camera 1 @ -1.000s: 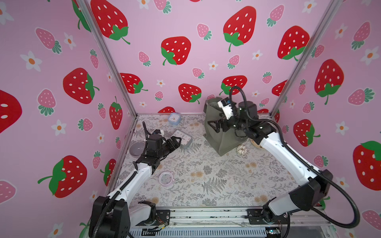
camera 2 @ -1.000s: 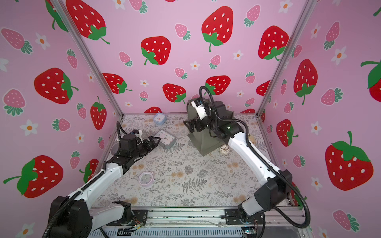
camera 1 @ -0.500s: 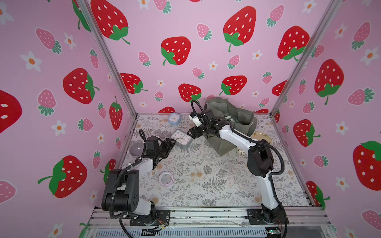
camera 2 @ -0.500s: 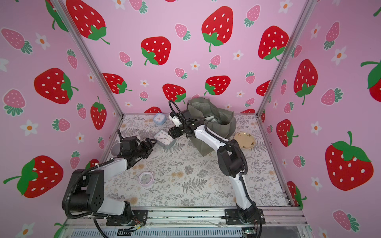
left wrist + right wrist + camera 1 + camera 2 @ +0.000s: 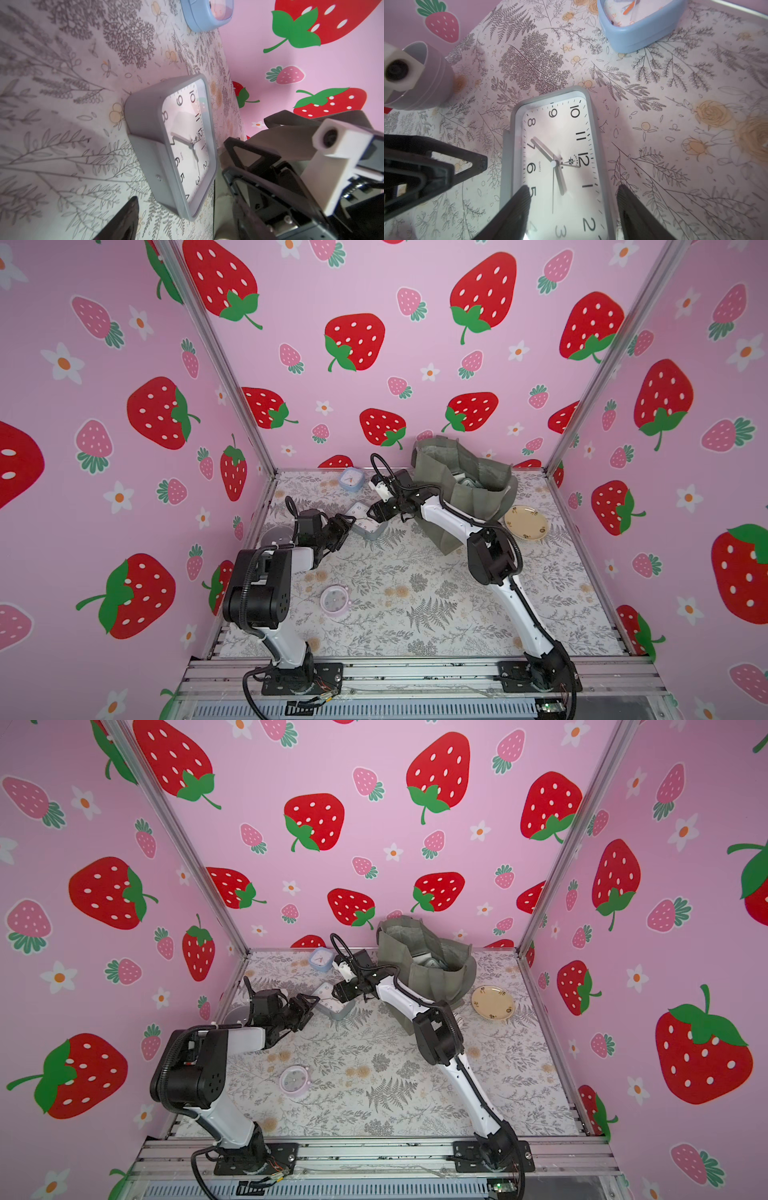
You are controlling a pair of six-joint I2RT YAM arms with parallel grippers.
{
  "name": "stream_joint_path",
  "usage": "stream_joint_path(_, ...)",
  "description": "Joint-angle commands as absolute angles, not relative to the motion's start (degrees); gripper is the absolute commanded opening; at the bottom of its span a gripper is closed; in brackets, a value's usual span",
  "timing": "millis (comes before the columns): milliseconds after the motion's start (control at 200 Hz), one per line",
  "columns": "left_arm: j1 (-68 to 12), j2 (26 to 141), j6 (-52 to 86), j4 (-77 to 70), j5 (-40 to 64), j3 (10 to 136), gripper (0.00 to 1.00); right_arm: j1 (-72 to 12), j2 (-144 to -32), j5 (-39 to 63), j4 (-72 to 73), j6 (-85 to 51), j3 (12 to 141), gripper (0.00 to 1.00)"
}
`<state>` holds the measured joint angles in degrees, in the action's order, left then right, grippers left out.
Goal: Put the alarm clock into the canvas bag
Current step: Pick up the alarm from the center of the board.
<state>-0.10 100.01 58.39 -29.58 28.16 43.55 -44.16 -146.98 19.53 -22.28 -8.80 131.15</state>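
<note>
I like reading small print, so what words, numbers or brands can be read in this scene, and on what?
"1" to "12": black hour numerals on the grey clock dial.
"QUARTZ": small print beside the 6 on that dial.
Brand word by the star near the 12: too small to read surely.
Blue clock: numerals blurred, unreadable.
Pink round clock: too small to read.

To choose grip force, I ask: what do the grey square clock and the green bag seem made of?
Grey clock: probably matte plastic case, smooth rounded corners; glossy clear front showing reflections. Canvas bag: soft matte fabric, seemingly woven; it folds and sags.
</note>
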Motion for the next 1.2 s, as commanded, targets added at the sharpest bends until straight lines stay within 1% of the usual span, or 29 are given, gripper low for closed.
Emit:
stream_joint_path(0,0.2,102.2,59.1,-30.8,29.3,46.6,0.72,-44.6,-148.1,19.9,-22.7,-8.4,133.3,0.71)
stream_joint_path(265,0.1,104.1,57.4,-30.2,29.2,48.2,0.74,-44.6,-150.5,22.8,-23.1,-8.4,133.2,0.71)
stream_joint_path(435,0.2,104.7,55.5,-28.1,28.9,49.2,0.77,-44.9,-150.4,25.5,-25.1,-7.8,132.2,0.67)
stream_joint_path(530,0.2,104.9,55.3,-28.0,29.1,49.0,0.78,-45.2,-148.3,25.5,-25.1,-7.1,128.6,0.67)
stream_joint_path(635,0.7,103.3,54.6,-27.1,28.1,47.7,0.79,-45.2,-144.6,25.8,-21.6,-7.6,122.1,0.66)
stream_joint_path(786,2.1,99.9,52.4,-23.6,26.1,45.5,0.82,-45.3,-141.9,27.9,-19.8,-7.9,118.0,0.65)
stream_joint_path(911,3.3,99.8,52.5,-23.5,26.2,44.6,0.81,-45.4,-140.6,30.7,-19.2,-8.7,116.1,0.62)
stream_joint_path(1036,3.6,102.0,52.3,-24.1,28.1,46.1,0.80,-45.4,-139.6,31.3,-16.5,-10.9,114.8,0.62)
stream_joint_path(1101,3.6,103.7,52.2,-24.0,30.0,47.5,0.77,-45.3,-139.4,30.8,-16.1,-12.7,115.0,0.65)
stream_joint_path(1196,3.6,104.2,52.8,-25.3,29.9,47.0,0.75,-45.2,-139.1,30.6,-14.5,-15.5,115.3,0.69)
